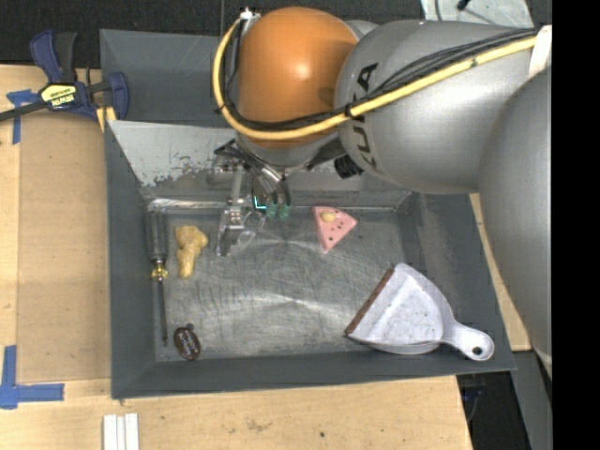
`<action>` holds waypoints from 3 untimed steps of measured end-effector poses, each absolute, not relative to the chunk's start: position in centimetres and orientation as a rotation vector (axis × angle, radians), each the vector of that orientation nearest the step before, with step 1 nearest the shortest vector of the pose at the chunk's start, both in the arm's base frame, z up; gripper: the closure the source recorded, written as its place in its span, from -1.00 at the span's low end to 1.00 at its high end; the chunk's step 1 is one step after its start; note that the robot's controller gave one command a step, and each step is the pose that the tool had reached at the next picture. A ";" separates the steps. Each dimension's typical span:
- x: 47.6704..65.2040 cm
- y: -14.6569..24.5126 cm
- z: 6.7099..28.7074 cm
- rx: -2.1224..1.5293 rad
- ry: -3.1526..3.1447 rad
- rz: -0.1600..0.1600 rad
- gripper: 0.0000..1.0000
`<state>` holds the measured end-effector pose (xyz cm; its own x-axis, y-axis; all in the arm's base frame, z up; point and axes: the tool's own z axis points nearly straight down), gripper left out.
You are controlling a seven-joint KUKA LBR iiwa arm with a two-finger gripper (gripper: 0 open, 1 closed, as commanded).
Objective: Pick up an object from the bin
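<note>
1. Toward 11 o'clock on the floor of the bin (pixel 131 279), the gripper (pixel 242 221) hangs low over bare grey metal. I see nothing in it, and from here I cannot tell whether it is spread or pressed together.
2. As I judge it, the pick is not yet made. No thing is lifted and all 5 loose things lie on the floor, so choosing, closing and raising are all left to do.
3. Nearest on one side, at about 1 o'clock, is a pink wedge (pixel 336 228). It is flat and triangular like a slice, with a pale yellow patch on top, and it looks smooth and moulded.
4. Nearest on the other side, at about 10 o'clock, is a tan lump (pixel 189 249), knobbly and rounded, soft-looking.
5. Just beside the lump, along the 9 o'clock wall, runs a thin dark rod (pixel 161 303) with a yellow collar partway down.
6. In the 7 o'clock corner sits a small dark brown disc (pixel 187 342), glossy.
7. At 4 o'clock lies a white scoop (pixel 408 315), speckled, shaped like a dustpan, its stubby handle ending in a hole.
8. The floor is scuffed, dull sheet metal, and the silver arm (pixel 441 92) looms over its far edge.
</note>
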<state>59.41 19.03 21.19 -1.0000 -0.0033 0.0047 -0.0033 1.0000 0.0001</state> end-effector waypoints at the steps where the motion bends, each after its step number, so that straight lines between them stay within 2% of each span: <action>1: 59.6 18.9 21.7 0.001 -3.145 -0.003 -1.00; 2: 58.7 20.4 18.2 0.076 -3.151 -0.003 -1.00; 3: 57.8 21.9 12.4 0.237 -3.139 -0.003 -1.00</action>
